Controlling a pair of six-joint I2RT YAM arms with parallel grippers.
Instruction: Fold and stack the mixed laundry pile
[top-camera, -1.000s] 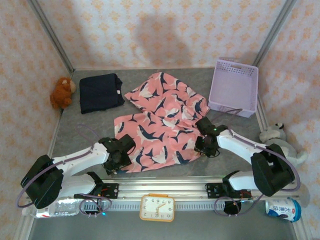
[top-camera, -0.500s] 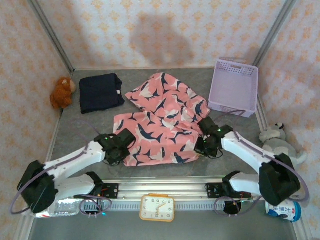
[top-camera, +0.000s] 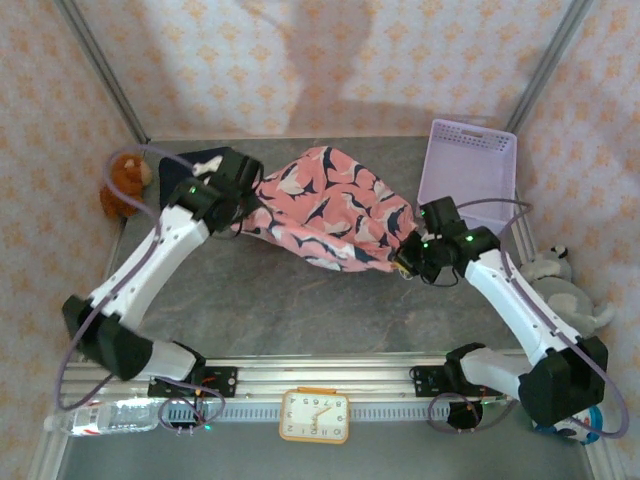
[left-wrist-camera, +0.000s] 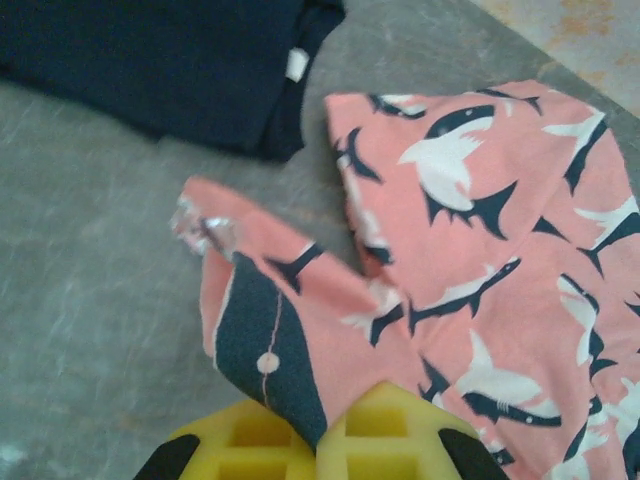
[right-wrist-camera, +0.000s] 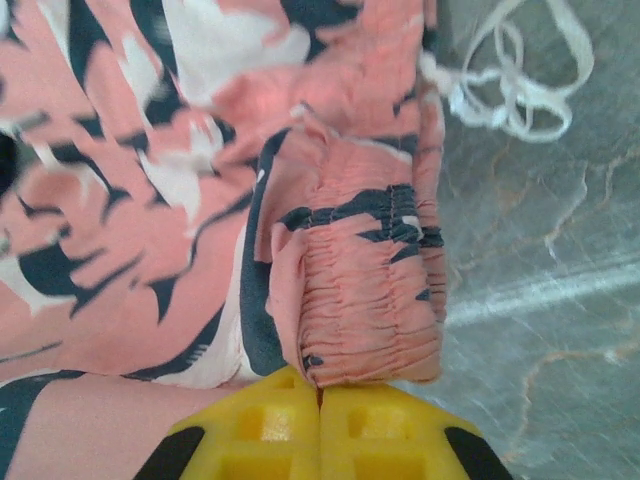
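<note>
- At the far left, by the wall, who sits there?
- A brown teddy bear (top-camera: 124, 185). It sits right at the edge of the grey table (top-camera: 300, 310).
- And what is next to it?
- A dark navy garment (left-wrist-camera: 150, 60). It lies flat at the back left of the table. From above, the left arm reaches over it and hides most of it.
- What is the left gripper (left-wrist-camera: 322, 430) doing?
- Its yellow fingers (left-wrist-camera: 390, 415) are pinched tight on a corner of the pink shark-print garment (top-camera: 330, 210). That corner is just beside the navy one. I can see a bit of grey table between them, so they do not touch.
- Where is the rest of the pink one?
- In the back middle of the table. It is all bunched up, and it stretches from one gripper across to the other.
- So the right gripper (right-wrist-camera: 320, 425) has it too?
- Yes. It is clamped on the crinkly, stretchy waist part. A white string (right-wrist-camera: 510, 70) lies on the table just beside that part.
- And at the far right?
- A lavender basket (top-camera: 468, 175) with little holes stands at the back right, near the pink garment. A grey plush toy (top-camera: 560, 285) lies past the table's right edge.
</note>
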